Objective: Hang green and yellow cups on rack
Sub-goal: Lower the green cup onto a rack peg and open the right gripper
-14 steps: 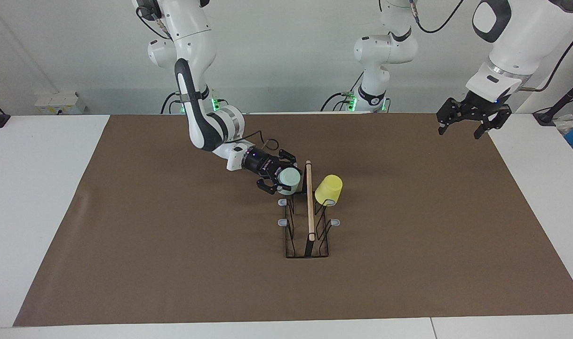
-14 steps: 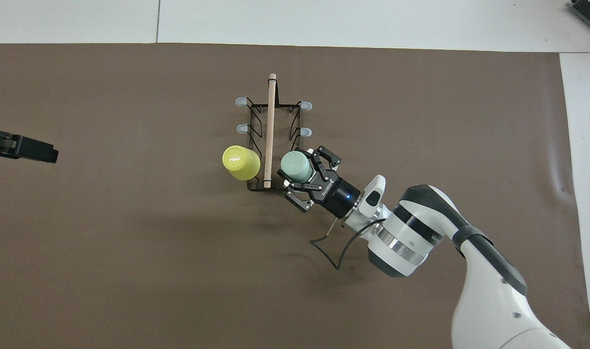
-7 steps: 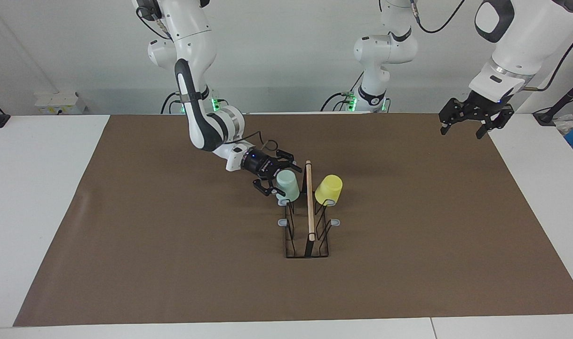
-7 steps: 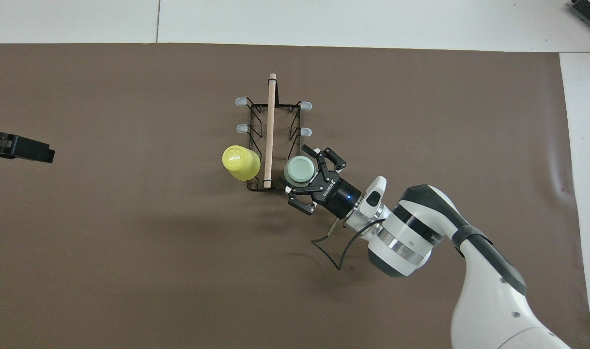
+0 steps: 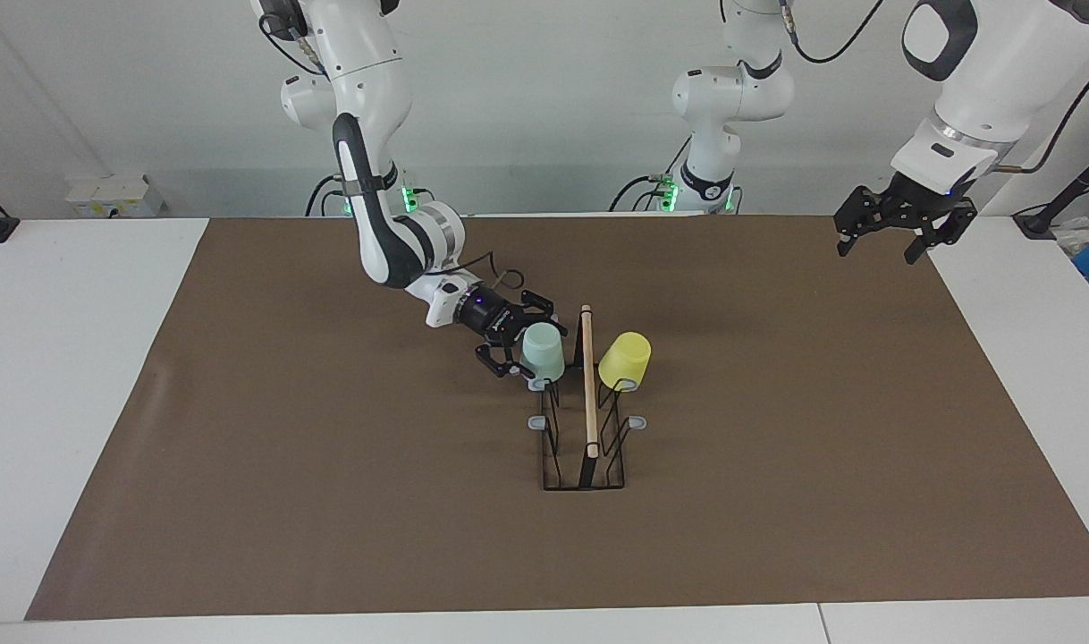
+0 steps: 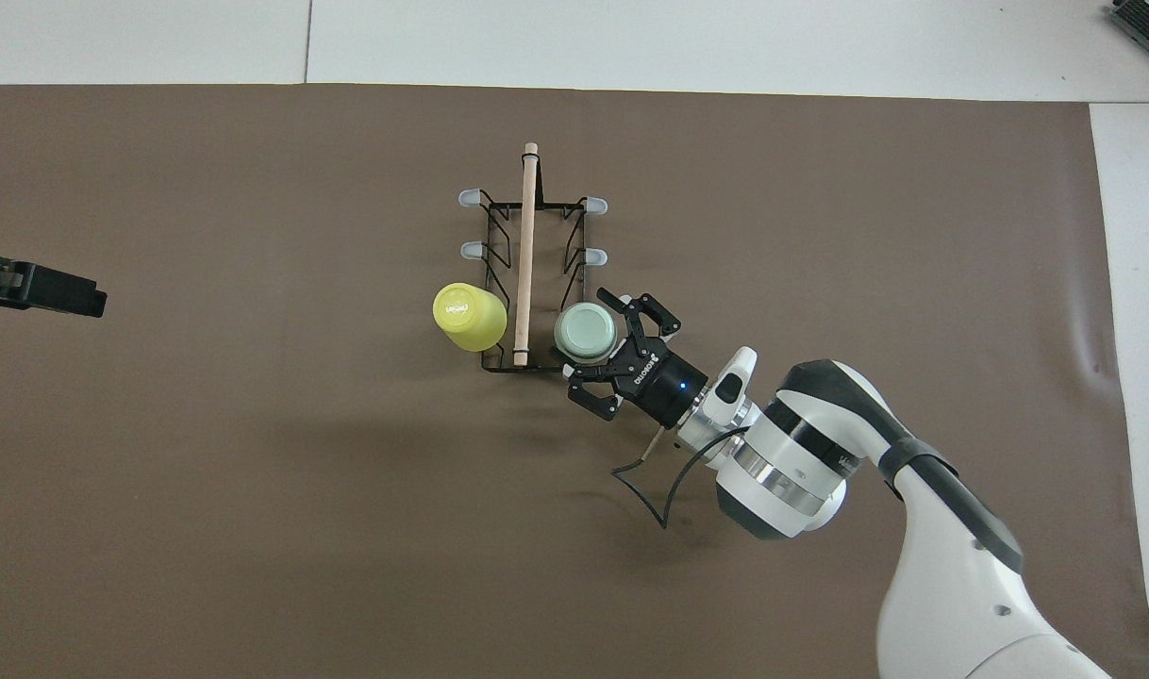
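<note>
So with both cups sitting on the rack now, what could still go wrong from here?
1. The open right gripper sits close around the green cup; a skewed pull-back could likely drag it off its prong.
2. The yellow cup hangs tilted on the rack, so a knock to the rack might tip it off.
The left gripper waits over the mat's edge.

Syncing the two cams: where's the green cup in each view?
Facing view: green cup just below centre, on the rack at the end nearest the robots, on the right arm's side of the wooden rod.
Overhead view: green cup at centre, same prong.
Shared landmark: the yellow cup across the rod.
</note>
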Controlling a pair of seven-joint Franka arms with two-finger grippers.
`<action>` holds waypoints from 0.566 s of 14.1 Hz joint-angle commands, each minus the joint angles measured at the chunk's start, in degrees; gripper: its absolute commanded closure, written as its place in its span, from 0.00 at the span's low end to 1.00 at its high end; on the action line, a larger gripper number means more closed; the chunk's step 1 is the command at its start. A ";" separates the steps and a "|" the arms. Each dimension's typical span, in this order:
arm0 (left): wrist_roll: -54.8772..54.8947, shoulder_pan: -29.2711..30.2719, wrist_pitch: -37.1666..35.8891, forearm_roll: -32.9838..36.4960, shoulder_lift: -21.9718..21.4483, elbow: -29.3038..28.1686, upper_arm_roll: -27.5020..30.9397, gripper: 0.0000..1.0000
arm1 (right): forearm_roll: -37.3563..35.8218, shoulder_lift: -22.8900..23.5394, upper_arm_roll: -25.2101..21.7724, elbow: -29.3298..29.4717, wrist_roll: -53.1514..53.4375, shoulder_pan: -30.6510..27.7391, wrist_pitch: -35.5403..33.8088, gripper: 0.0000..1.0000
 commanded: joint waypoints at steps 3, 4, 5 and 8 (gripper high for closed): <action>0.04 -0.01 -1.00 -0.53 -0.34 0.18 0.36 0.00 | 3.79 0.14 0.61 -0.15 -2.85 -0.35 4.09 0.00; 0.04 -0.01 -1.00 -0.53 -0.34 0.18 0.36 0.00 | 2.74 -0.29 0.52 -0.15 -2.85 -0.61 4.87 0.00; 0.04 -0.01 -1.00 -0.53 -0.34 0.18 0.36 0.00 | 1.51 -0.82 0.61 -0.15 -2.85 -1.31 5.75 0.00; 0.04 -0.01 -1.00 -0.53 -0.34 0.18 0.36 0.00 | 1.15 -2.92 0.61 -0.23 -2.67 -1.49 8.56 0.00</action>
